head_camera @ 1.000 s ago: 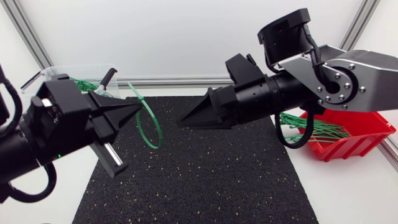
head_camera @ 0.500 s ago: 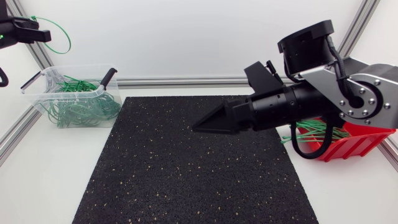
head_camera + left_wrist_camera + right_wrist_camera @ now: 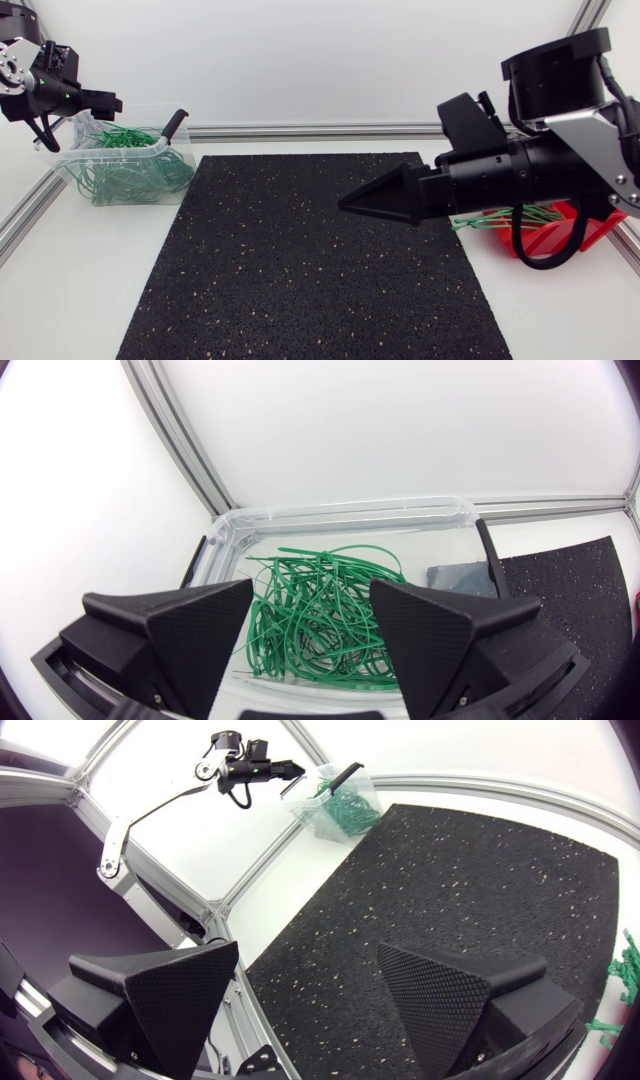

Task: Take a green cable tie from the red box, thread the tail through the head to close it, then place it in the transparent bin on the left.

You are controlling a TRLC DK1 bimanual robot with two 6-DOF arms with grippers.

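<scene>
1. The left end effector (image 3: pixel 311 588) was found above the transparent bin (image 3: pixel 340 512) at the far left of the table (image 3: pixel 60 300). Its fingers were spread wide, with nothing held between them.
2. The right end effector (image 3: pixel 308 948) hung over the right part of the black mat (image 3: pixel 300 270), pointing left. Its fingers were likewise spread apart and empty.
3. Green cable ties (image 3: pixel 320 610) lay in a tangled heap inside the bin, directly below the left end effector. No single closed tie could be picked out of the heap.
4. Further ties (image 3: pixel 495 215) lay in the red box (image 3: pixel 585 232) at the right, partly hidden behind the right arm.
5. No tie was seen on the mat.
6. Judgement: the placing step appeared to be at its end, since an empty, spread end effector above the bin fits a tie that had been let go.
7. Judgement: a fresh cycle would call for the right end effector to turn back to the red box and close on one tie only. The tangle there made lifting several at once the likely fault. The left arm would need to clear the bin and come to the mat for threading.
</scene>
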